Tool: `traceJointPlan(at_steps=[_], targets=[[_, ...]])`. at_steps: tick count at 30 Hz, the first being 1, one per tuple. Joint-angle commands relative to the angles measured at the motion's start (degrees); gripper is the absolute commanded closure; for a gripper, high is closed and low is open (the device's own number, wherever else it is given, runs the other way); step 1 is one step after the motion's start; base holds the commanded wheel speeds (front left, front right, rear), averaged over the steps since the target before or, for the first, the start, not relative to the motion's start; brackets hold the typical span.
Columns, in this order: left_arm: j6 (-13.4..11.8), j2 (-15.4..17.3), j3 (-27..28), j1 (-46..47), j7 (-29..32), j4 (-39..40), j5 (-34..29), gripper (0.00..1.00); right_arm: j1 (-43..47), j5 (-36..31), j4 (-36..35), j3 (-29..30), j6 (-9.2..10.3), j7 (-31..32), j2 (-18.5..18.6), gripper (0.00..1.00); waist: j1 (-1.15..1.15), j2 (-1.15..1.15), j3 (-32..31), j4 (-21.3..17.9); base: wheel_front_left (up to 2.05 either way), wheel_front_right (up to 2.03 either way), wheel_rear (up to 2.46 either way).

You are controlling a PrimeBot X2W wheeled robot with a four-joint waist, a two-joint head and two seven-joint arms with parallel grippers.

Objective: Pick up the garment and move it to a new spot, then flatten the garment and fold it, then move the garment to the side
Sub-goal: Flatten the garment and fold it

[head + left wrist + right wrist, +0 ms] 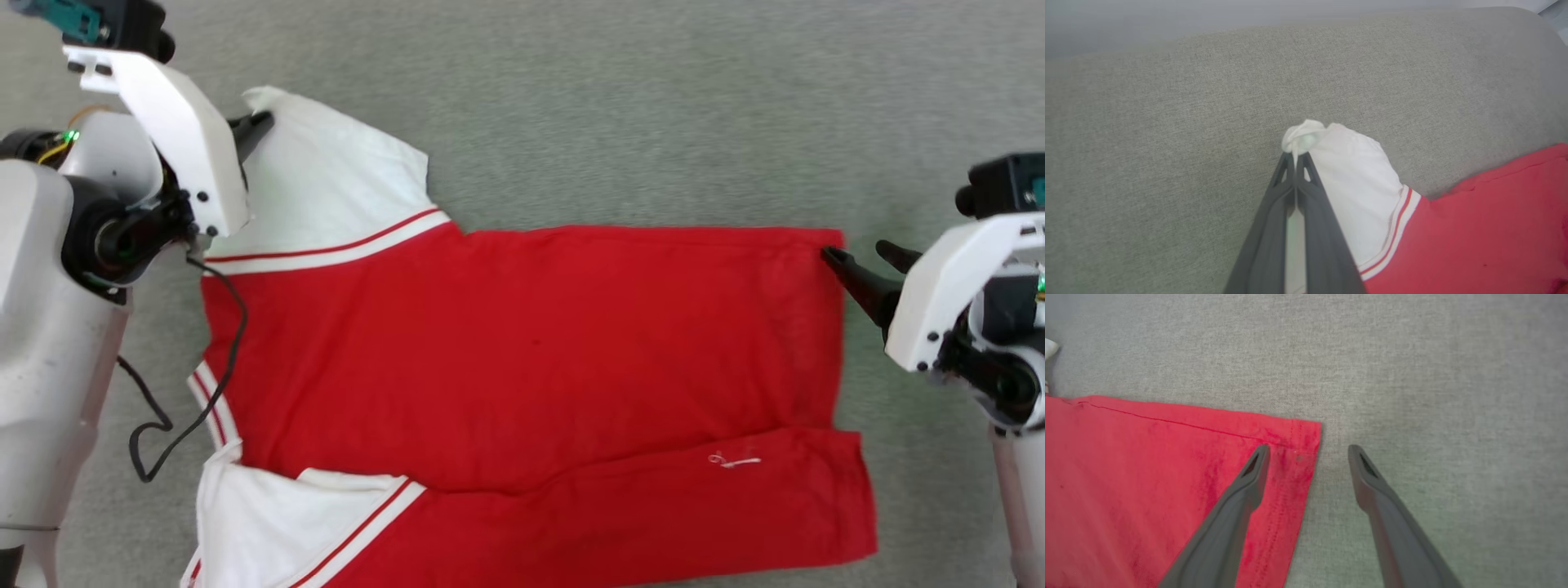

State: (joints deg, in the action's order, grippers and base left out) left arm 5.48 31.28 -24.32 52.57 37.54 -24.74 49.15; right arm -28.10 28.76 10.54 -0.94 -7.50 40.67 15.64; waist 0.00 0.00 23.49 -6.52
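No readable text; the garment bears only an illegible white mark.

Bare grey surface beyond garment

You don't get the whole garment in head view: near hem & lower white sleeve run off the bottom edge. Left gripper sits mostly behind its white bracket; just one dark tip shows. Small white mark on the red is too small to read. In right wrist view, left & bottom edges cut the cloth off.
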Motion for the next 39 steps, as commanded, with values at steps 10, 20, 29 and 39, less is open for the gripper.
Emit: traceJointPlan(at_steps=[10, 20, 29, 39], targets=[[1.1, -1.7, -1.3, 0.0, -3.2, 2.3, 0.4, 1.00, -2.8, 0.4, 7.8, -1.6, 0.03, 10.4, -0.2, 0.70, 0.00, 0.00, 3.3, 4.3, 0.00, 0.00, 0.00], [1.2, -1.0, -0.2, -1.5, -7.3, 1.1, 1.0, 1.00, -6.2, -1.3, 3.1, -1.4, 0.03, 5.9, 3.2, 1.00, 0.00, 0.00, 0.4, 4.9, 0.00, 0.00, 0.00], [-0.7, 0.6, 2.7, -10.8, -13.0, 3.5, 2.4, 1.00, -1.1, -3.3, 0.2, -0.5, 0.03, -0.2, 4.0, 1.00, 0.00, 0.00, -7.8, 6.1, 0.00, 0.00, 0.00], [-7.3, 2.4, 5.3, -34.8, -17.5, 14.2, 5.9, 1.00, 12.2, -1.9, 0.2, 1.2, 0.04, -3.2, 2.1, 1.00, 0.00, 0.00, -15.9, 7.7, 0.00, 0.00, 0.00]])
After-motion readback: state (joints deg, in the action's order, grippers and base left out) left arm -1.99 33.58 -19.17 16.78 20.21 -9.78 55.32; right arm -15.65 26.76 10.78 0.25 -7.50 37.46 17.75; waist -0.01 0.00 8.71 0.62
